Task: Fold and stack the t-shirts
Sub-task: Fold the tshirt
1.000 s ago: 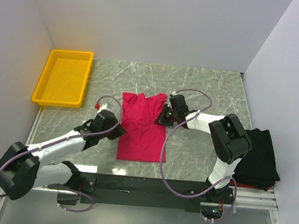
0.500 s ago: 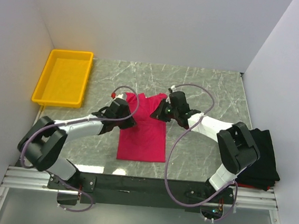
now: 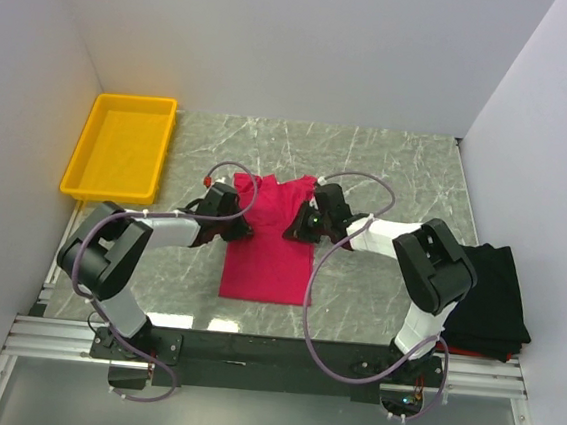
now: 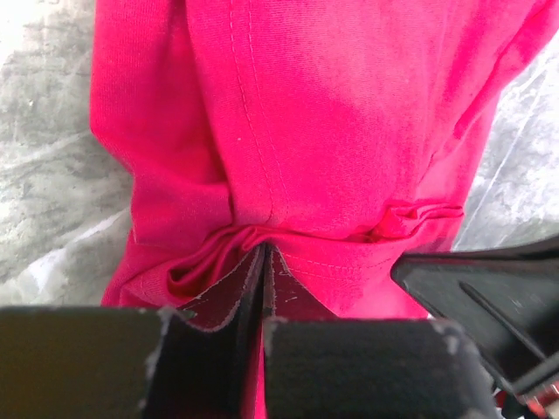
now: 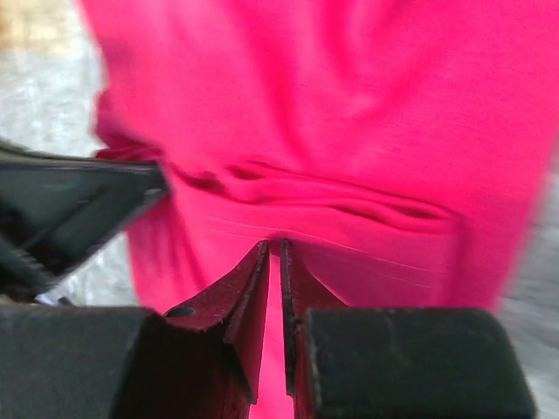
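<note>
Your left gripper [image 4: 264, 253] has its two fingers pressed almost flat together, and a small gathered fold of the crimson-pink t-shirt [image 3: 269, 261] is caught at their tips, so read it as pinching that cloth near a stitched seam. Your right gripper [image 5: 272, 249] shows only a thin slit between its fingers. Pink fabric shows through that slit and a ridge of wrinkles bunches just beyond the tips, but it holds nothing and is moving over the same shirt. The two grippers face each other across the garment, the left on the shirt's left edge and the right on its right edge, both towards the far end. Each wrist camera catches a dark finger of the opposite gripper at the side of its picture. From above, the pink shirt lies in the middle of the marbled grey table [image 3: 389, 162] as a narrow, long panel. Its ruffled end points away from the arm bases and its straight lower edge lies close to them. The black t-shirt [image 3: 492, 293] sits well apart at the right near edge of the table, beside the right arm's upright link, as a folded dark bundle. A yellow tray [image 3: 110, 194] rests in the far left corner against the white wall.
</note>
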